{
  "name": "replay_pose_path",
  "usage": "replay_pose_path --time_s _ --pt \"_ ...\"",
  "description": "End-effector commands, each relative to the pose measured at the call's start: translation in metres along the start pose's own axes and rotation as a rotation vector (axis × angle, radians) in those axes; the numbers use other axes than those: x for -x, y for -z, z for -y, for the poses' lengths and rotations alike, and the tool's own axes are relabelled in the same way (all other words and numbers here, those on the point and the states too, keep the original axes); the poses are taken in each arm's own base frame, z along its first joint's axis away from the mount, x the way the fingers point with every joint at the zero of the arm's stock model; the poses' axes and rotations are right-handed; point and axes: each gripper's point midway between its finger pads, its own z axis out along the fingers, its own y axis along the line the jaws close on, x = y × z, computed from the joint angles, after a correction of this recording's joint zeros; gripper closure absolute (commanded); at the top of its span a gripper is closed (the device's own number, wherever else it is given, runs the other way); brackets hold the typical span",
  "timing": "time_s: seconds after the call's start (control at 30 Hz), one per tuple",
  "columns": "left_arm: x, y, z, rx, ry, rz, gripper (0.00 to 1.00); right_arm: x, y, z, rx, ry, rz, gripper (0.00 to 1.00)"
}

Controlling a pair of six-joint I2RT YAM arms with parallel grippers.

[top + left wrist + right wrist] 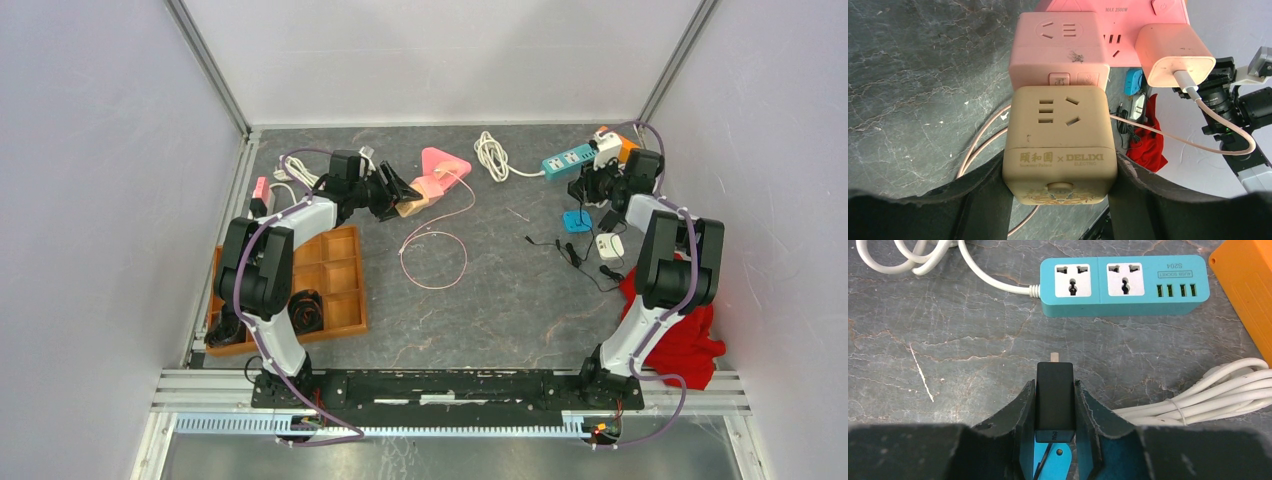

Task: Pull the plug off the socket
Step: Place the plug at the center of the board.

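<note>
My right gripper point(1054, 386) is shut on a black plug point(1054, 400). The plug's metal prong points at the teal socket strip point(1124, 287) and stands clear of it, a gap of table between them. From above, the right gripper point(592, 186) sits just below that strip point(566, 158). My left gripper point(1060, 176) is shut on a beige cube socket point(1060, 135). This cube butts against a pink cube socket point(1060, 50) in front of a pink strip point(1120, 22), which carries a pink charger point(1173, 52).
An orange box point(1243, 285) lies right of the teal strip, with bundled white cable point(1208, 395) below it. A wooden tray point(330, 285) is at the left and a red cloth point(690, 335) at the right. A pink cable loop point(435, 255), a white adapter point(609, 245) and black wires lie mid-table.
</note>
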Motion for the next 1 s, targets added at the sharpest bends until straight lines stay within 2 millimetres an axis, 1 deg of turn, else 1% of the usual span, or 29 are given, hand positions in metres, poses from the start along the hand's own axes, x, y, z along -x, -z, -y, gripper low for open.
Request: replay_pose_path --time_s 0.0,0.03,0.07,0.17,0.33,0.43,0.77,0.9,0.97 --pt "0.026 0.020 0.061 -0.195 -0.157 0.080 0.98 0.012 -0.001 0.016 -0.020 -0.021 0.021 0.53" --pt "0.026 0.020 0.061 -0.196 -0.157 0.079 0.98 0.012 0.000 0.018 -0.025 -0.027 0.017 0.42" --pt "0.026 0.020 0.062 -0.197 -0.158 0.079 0.98 0.012 0.001 0.020 -0.031 -0.030 0.016 0.35" --pt "0.025 0.020 0.063 -0.203 -0.161 0.078 0.98 0.017 0.009 0.025 -0.048 -0.032 0.027 0.26" --pt "0.024 0.020 0.064 -0.213 -0.162 0.072 0.98 0.035 0.027 0.028 -0.065 -0.005 0.080 0.24" --pt "0.023 0.021 0.066 -0.225 -0.166 0.068 0.98 0.047 0.040 0.020 -0.035 0.013 0.129 0.24" --pt "0.020 0.022 0.071 -0.256 -0.179 0.056 0.98 0.088 0.074 -0.036 0.182 0.069 0.327 0.24" --pt "0.017 0.022 0.075 -0.283 -0.193 0.043 0.98 0.097 0.084 -0.056 0.261 0.091 0.380 0.23" --pt "0.015 0.023 0.078 -0.303 -0.203 0.032 0.98 0.099 0.086 -0.069 0.315 0.116 0.394 0.23"
